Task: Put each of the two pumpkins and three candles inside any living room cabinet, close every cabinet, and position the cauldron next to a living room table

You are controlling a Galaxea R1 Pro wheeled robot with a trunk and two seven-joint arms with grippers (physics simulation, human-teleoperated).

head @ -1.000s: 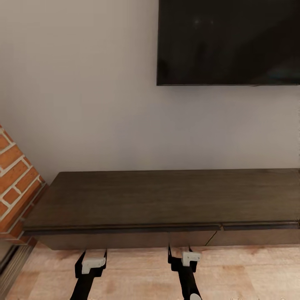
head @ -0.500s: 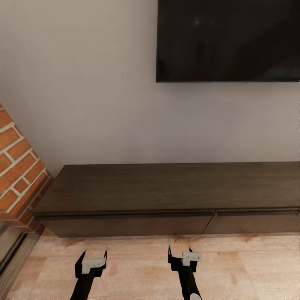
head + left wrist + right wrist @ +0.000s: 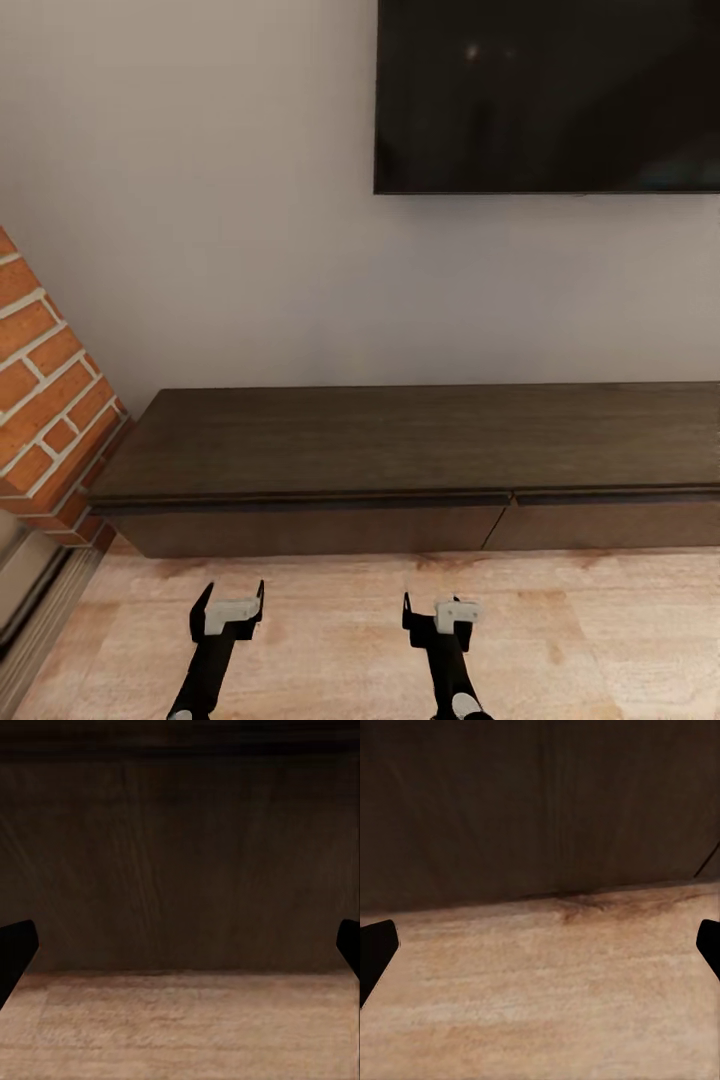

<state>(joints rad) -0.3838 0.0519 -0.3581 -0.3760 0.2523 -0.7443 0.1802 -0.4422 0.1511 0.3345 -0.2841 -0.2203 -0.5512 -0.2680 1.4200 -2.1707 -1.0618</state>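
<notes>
cabinet point(image 3: 400, 450): one, two drawer fronts closed | left gripper point(image 3: 231, 607), right gripper point(image 3: 436, 610): two, jaws apart, empty | cabinet farther off than before

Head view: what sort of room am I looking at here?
Most likely a living room: a dark flat screen hangs on the pale wall above a long, low dark-brown cabinet with closed drawer fronts, a brick column stands at the left, and the floor is light wood.

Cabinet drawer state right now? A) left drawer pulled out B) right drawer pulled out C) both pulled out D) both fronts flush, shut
D: in the head view both drawer fronts of the cabinet sit flush under its top, with no pale interior showing.
</notes>
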